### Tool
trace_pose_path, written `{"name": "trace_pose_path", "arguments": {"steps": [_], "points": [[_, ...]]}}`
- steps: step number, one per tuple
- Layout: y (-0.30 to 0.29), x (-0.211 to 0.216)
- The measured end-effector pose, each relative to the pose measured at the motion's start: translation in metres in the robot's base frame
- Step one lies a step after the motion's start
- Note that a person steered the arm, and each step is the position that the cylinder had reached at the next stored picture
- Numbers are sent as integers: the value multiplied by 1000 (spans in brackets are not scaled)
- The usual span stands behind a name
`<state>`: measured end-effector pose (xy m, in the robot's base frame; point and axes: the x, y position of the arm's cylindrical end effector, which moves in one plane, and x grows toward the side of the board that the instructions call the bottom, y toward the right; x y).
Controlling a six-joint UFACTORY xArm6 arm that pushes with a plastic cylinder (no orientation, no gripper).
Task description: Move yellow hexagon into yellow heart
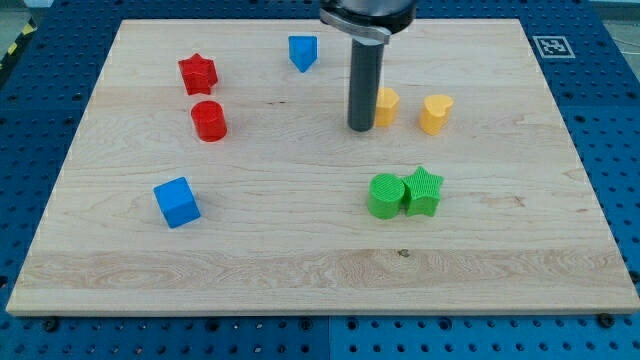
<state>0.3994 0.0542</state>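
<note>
The yellow hexagon (386,106) sits on the wooden board, right of centre near the view's top. The yellow heart (435,113) stands a short gap to its right, not touching it. My tip (361,127) is at the lower end of the dark rod, right against the hexagon's left side. The rod hides the hexagon's left edge.
A red star (197,73) and a red cylinder (209,120) lie at the left. A blue cube (177,201) is at lower left, a blue pentagon-like block (303,51) at top centre. A green cylinder (385,195) touches a green star (423,190). The board's edge (300,312) runs along the bottom.
</note>
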Motion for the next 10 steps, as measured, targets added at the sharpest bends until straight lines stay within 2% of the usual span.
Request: {"name": "trace_pose_path", "arguments": {"steps": [1, 2, 3, 4, 6, 7, 8, 10], "points": [[13, 1], [20, 28], [29, 37], [62, 37], [72, 5], [76, 3], [86, 27], [7, 14]]}}
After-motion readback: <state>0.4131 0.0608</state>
